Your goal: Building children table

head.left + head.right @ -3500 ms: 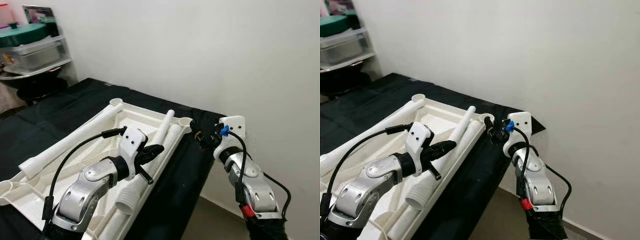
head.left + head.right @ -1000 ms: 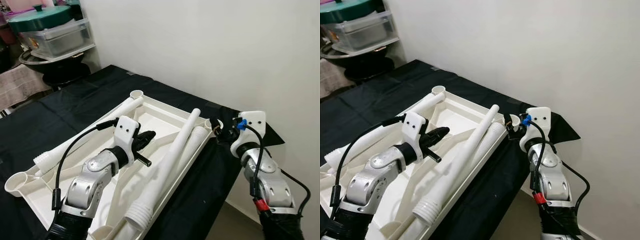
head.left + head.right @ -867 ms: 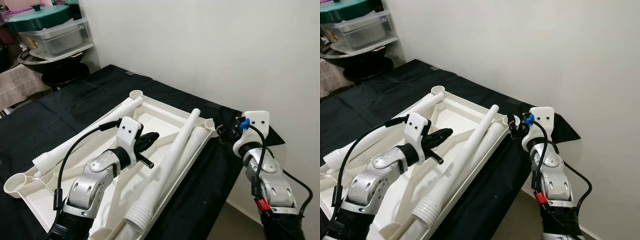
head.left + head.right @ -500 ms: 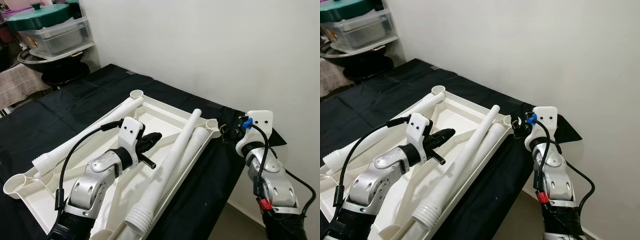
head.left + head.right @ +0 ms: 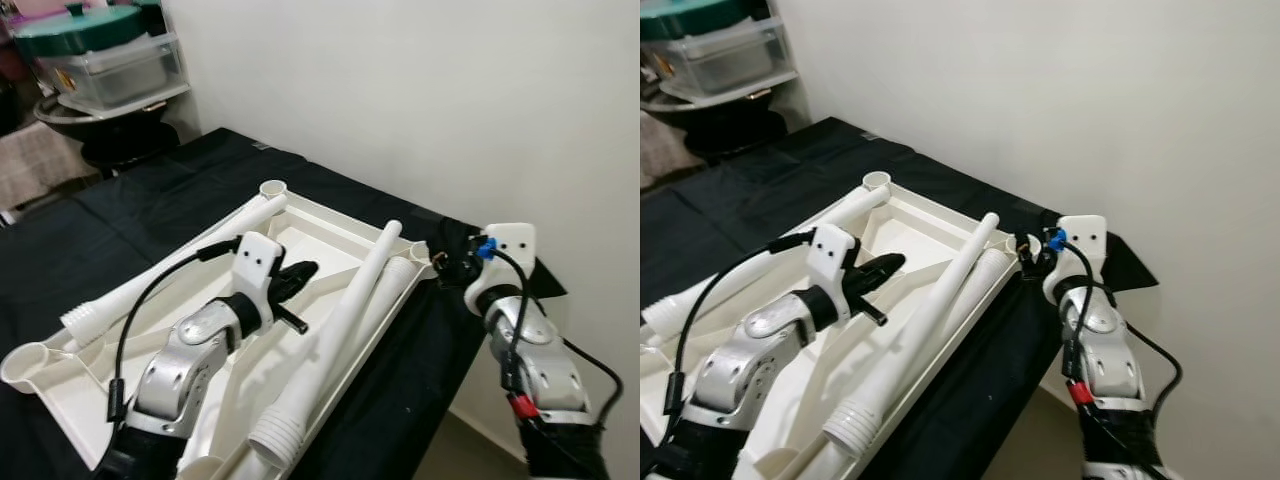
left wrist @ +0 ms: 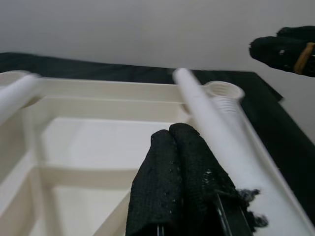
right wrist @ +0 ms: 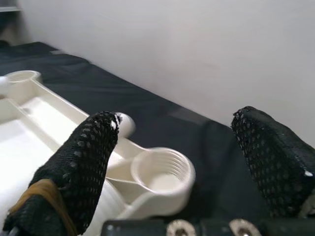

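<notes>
A white wall stood behind a black-draped work surface point(image 5: 120, 220), on which the inverted cream plastic tabletop tray point(image 5: 310, 215) lay with threaded corner sockets point(image 7: 160, 172). Two long white plastic tube legs point(image 5: 340, 320) rested loose inside it, a third point(image 5: 150, 280) along its left rim. The left gripper point(image 5: 298, 272) hovered over the tray, fingers pressed together on nothing. The right gripper point(image 7: 177, 162), fingers spread, straddled the near corner socket without touching. The legs appeared light, rigid and smooth, hence slippery; a mid-shaft grasp, clear of the ribbed threaded end point(image 5: 275, 435), looked soundest.
</notes>
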Tool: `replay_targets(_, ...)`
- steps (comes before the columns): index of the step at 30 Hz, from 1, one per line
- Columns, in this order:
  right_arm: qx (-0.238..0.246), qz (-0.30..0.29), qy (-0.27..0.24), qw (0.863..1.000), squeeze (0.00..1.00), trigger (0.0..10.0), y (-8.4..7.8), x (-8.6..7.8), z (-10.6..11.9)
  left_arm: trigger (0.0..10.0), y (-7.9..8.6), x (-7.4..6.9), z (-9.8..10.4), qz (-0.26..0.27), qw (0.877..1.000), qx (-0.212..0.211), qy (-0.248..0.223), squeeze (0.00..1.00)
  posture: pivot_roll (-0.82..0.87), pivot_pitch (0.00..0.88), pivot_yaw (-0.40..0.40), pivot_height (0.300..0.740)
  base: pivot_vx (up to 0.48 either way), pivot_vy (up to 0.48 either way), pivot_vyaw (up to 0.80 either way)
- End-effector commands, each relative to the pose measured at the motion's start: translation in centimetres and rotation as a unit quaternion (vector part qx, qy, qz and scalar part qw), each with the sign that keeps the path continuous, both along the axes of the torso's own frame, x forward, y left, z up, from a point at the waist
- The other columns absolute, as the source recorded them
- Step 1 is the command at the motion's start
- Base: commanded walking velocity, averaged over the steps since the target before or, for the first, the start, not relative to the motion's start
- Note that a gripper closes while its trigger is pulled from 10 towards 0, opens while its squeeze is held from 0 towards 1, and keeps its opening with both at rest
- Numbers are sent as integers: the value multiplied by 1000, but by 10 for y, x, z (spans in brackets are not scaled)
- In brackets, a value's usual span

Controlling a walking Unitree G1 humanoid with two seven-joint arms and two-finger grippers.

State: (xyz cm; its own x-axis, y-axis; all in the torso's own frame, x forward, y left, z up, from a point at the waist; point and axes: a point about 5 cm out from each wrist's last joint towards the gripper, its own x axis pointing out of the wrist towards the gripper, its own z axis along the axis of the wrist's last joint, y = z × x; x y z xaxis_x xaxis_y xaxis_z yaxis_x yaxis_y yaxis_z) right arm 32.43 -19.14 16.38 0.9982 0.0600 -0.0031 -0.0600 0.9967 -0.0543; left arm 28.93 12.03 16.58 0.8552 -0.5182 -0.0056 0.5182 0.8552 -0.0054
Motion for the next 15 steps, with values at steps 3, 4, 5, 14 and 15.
replay_targets(3,-5,47,-1,999,0,10000,23,9,1,10000,16,-6,-2,45,999,12,-5,0,-3,0,-117,740,0,0,0)
replay_targets(4,-5,56,-3,998,0,10000,27,12,2,10000,19,-9,-3,51,999,13,-4,0,1,0,-120,740,0,0,0)
replay_targets(5,-5,56,-3,998,0,10000,27,12,2,10000,19,-9,-3,51,999,13,-4,0,1,0,-120,740,0,0,0)
replay_targets(14,-1,50,-5,999,0,10000,24,11,2,10000,18,-8,-2,53,998,15,-4,0,-16,0,-102,740,0,0,0)
replay_targets(15,-1,50,-5,999,0,10000,24,11,2,10000,18,-8,-2,53,998,15,-4,0,-16,0,-102,740,0,0,0)
